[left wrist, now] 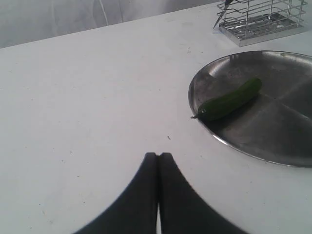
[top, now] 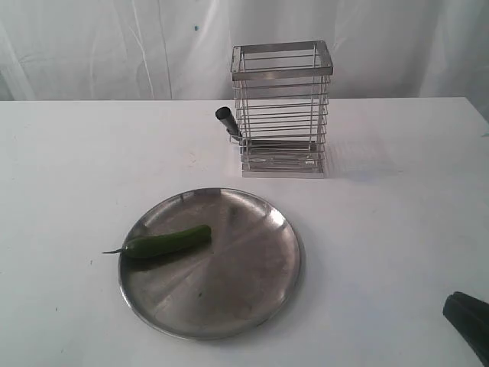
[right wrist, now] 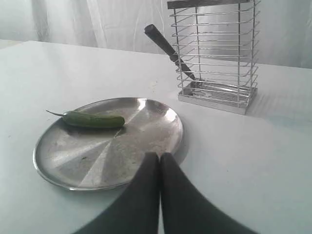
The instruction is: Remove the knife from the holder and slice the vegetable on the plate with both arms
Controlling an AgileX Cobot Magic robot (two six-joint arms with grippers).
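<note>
The green chilli vegetable (top: 164, 242) (left wrist: 229, 100) (right wrist: 93, 120) lies on the left part of the round steel plate (top: 252, 290) (left wrist: 273, 131) (right wrist: 136, 141). Behind the plate stands the silver wire holder (top: 282, 109) (right wrist: 219, 48) (left wrist: 261, 19). The black knife (top: 228, 122) (right wrist: 165, 46) leans in it, handle poking out through the bars on its left side. My left gripper (left wrist: 158, 155) is shut and empty over bare table, out of the exterior view. My right gripper (right wrist: 159, 156) is shut and empty well to the right of the plate; its tip (top: 467, 317) shows at the lower right corner.
The white table (top: 397, 229) spreads around the plate and holder. A white curtain (top: 114, 46) hangs behind the table's far edge.
</note>
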